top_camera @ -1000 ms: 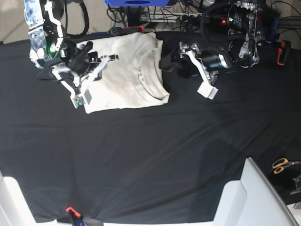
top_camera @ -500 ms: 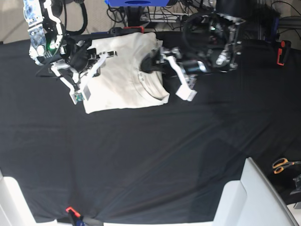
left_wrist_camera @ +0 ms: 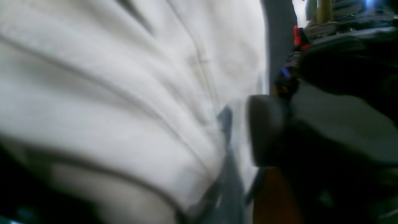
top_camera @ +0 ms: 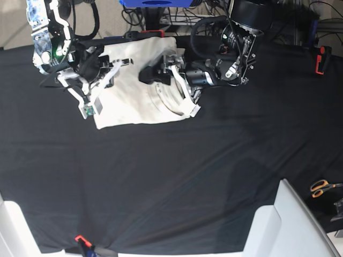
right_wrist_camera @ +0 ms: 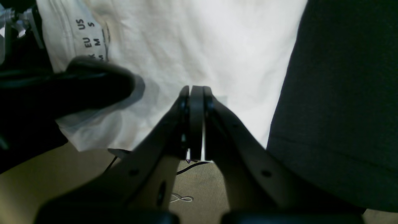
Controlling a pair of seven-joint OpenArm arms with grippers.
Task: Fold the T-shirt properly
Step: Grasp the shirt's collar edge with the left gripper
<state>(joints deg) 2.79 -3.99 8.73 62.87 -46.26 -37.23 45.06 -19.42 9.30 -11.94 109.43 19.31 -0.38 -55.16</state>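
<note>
A black cloth [top_camera: 177, 176] covered the counter, and the T-shirt [top_camera: 131, 93] lay folded into a rough rectangle at its far side, toward the base view's left, with the printed size label [right_wrist_camera: 90, 40] showing at the neck. The left gripper [top_camera: 149, 74] reached in from the base view's right and sat low over the middle of the T-shirt, near the collar; its wrist view was blurred and filled with cream fabric folds [left_wrist_camera: 124, 93], and its jaws were open and starting to close, not yet grasping cloth. The right gripper [right_wrist_camera: 194, 93] hovered at the T-shirt's edge on the base view's left, its jaws clenched flat together with nothing between them. A pair of orange-handled scissors [top_camera: 321, 187] lay well apart, at the base view's right edge.
</note>
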